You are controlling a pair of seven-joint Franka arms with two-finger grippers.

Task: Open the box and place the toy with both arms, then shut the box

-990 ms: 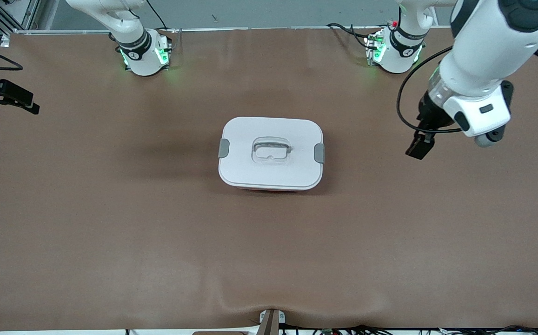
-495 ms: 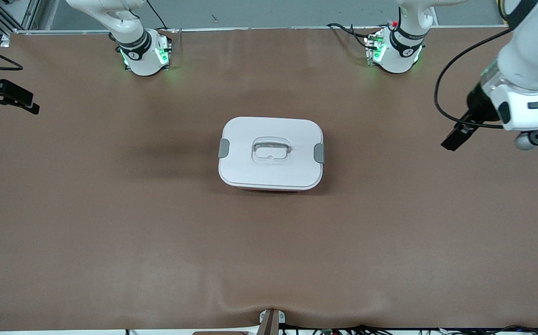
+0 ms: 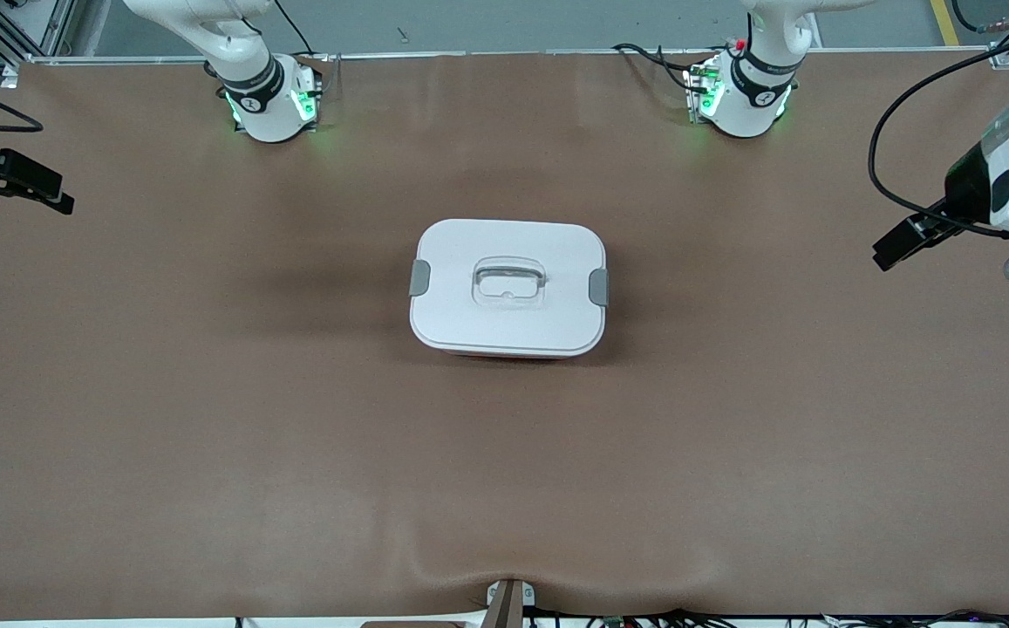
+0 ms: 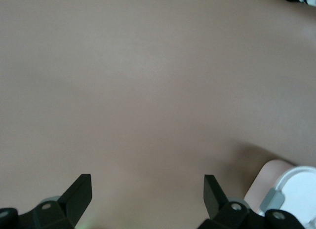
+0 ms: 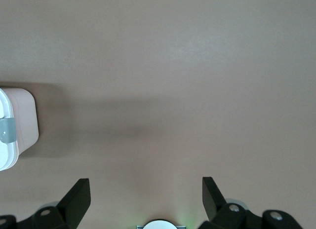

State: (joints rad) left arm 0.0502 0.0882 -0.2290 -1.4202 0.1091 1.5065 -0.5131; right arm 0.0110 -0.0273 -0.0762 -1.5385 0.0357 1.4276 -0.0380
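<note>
**Box shut, both pincers wide and empty**

The box (image 3: 508,288) sits in the middle of the table (image 3: 207,436), lid (image 3: 469,253) on, both grey clips (image 3: 419,277) down. No toy can be seen in any view, so I cannot tell where it is.

The left gripper (image 3: 905,240) hangs over the left arm's end of the table, well apart from the box. Its fingers (image 4: 79,194) stand wide open and hold nothing; in its wrist view the box is only a corner (image 4: 291,189) at the edge. The right gripper (image 3: 20,183) is over the right arm's end, also well apart from the box. Its fingers (image 5: 78,199) are spread wide and empty too, and one clip (image 5: 6,130) shows at the edge of its wrist view.

The box looks to be of stiff, smooth plastic, probably light and a bit slippery, so it may slide if pushed from one end only. I judge the best holds are the two clips, one for each pincer, and then the clear handle (image 3: 508,281) in the lid's centre for lifting. The lid seems rigid, not fragile.
</note>
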